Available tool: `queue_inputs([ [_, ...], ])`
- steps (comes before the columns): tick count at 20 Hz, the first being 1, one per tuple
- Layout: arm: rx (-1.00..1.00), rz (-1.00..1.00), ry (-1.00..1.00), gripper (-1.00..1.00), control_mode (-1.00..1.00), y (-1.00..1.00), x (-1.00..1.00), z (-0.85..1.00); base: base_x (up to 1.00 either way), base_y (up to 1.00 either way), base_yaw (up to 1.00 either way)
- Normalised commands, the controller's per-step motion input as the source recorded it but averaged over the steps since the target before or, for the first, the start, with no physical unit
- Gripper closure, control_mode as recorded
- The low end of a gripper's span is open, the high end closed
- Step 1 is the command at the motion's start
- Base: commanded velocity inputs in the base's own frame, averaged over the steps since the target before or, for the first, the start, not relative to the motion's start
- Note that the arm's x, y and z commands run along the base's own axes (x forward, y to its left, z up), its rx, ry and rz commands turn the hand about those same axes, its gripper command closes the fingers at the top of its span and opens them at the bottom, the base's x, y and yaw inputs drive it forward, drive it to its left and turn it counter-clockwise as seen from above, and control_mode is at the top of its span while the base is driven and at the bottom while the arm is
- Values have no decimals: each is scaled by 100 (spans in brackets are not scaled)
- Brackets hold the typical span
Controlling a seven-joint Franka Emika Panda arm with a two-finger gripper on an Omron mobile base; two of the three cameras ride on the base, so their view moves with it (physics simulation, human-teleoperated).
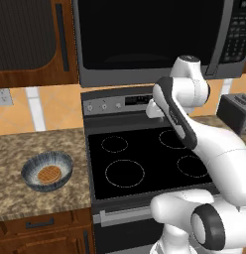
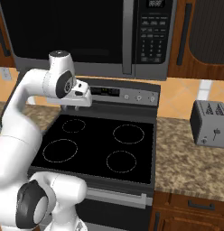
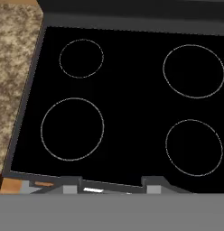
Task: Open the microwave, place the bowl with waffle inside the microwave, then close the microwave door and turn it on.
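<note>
- bowl [image 1: 47,171]: round, blue-grey and white stripes, upright on the speckled counter [image 1: 26,198] left of the stove [image 1: 145,158]; holds one waffle [image 1: 48,173], lying flat at its centre.
- microwave [image 1: 150,39]: mounted above the stove; microwave door [image 2: 64,31] shut, black glass, slim vertical handle [image 2: 128,36] beside the keypad [image 2: 153,40]; keypad writing too small to read.
- stove: black top, four burner rings, nothing on them; control strip behind, display unreadable.
- toaster [image 2: 209,123]: grey, two slots, on the counter right of the stove.
- gripper [image 3: 112,189]: hangs over the stove's front edge, well apart from the bowl; fingertips barely visible, spread cannot be told.
</note>
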Motion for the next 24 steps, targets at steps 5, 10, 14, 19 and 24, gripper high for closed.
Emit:
queue_inputs([
  [5, 0, 0, -45, -100, -100, -21, -56, 27, 0, 0, 0],
  [10, -9, -1, -94, -100, -100, -50, -50, 56, 0, 0, 0],
  [14, 11, -4, 7, -100, -100, -28, 64, 6, 0, 0, 0],
  [19, 12, -15, -21, -100, -100, -50, 13, 37, 0, 0, 0],
  [24, 10, -25, -40, -100, -100, -69, 4, 60, 0, 0, 0],
])
